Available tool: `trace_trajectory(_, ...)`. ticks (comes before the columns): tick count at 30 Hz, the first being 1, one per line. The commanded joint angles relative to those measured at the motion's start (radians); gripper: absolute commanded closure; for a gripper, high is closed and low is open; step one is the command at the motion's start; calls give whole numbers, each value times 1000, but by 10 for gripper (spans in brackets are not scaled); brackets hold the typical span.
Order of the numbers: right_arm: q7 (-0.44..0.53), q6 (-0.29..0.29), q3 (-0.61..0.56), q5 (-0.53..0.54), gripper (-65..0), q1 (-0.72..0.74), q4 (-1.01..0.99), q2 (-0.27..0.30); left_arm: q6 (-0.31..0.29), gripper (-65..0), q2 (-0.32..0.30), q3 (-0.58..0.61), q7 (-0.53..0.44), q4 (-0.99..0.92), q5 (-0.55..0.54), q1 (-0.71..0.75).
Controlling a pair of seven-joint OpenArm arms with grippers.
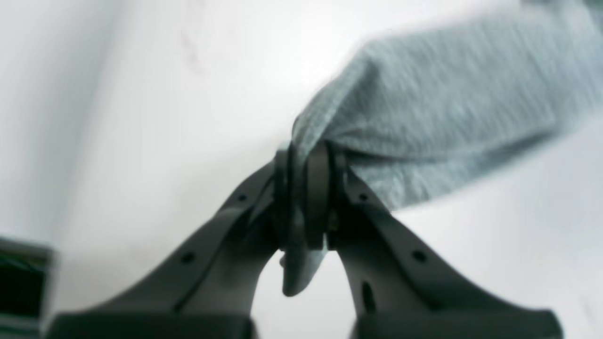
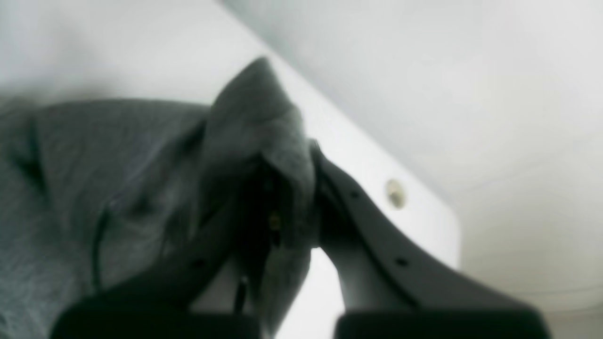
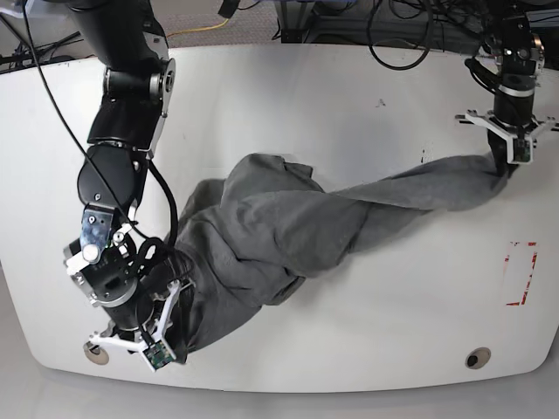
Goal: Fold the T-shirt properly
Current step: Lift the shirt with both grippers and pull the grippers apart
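A: The T-shirt (image 3: 279, 231) lies in a big crumpled heap near the middle of the white bench (image 3: 349, 105), and one long folded part stretches far out to the side. We hold it at both ends.

B: Yes. Our left hand (image 1: 308, 197) is pinched tight on a small bit of cloth at the end of that long part. Our right hand (image 2: 287, 212) is squeezed shut on a thin bit of cloth at the near edge of the heap.

A: What could go wrong?

B: We think the left hand has only a little bit of cloth. If we pull hard, it could slip out and the long part would drop.

A: And the right hand?

B: It seems to have only a thin bit of cloth. If we lift higher, we may drag the whole heap and not one clean edge. Then the fold would come out lumpy.

A: The long part looks like a loosely folded band. Pulling could make the folds tighter.

B: The cloth is soft, grey and a bit speckled, with fine knit lines. It sags and wrinkles easily. The bench is smooth and hard, with rounded corners, so the shirt can slide on it.
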Motion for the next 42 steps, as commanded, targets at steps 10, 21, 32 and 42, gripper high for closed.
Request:
trace_trajectory(10, -19, -10, -95, 0, 0, 259, -87, 30, -66, 0, -111, -11, 308, 16, 2, -455)
trace_trajectory(21, -19, -10, -95, -2, 0, 520, -245, 47, -87, 0, -198, -12, 514, 16, 2, -829)
trace_trajectory(32, -73, -8, -95, -2, 0, 669, -277, 77, -129, 0, -318, -11, 563, -27, -4, -1013)
trace_trajectory(42, -94, -8, -72, 6, 0, 457, -142, 113, -230, 0, -316, -67, 563, -24, 2, -922)
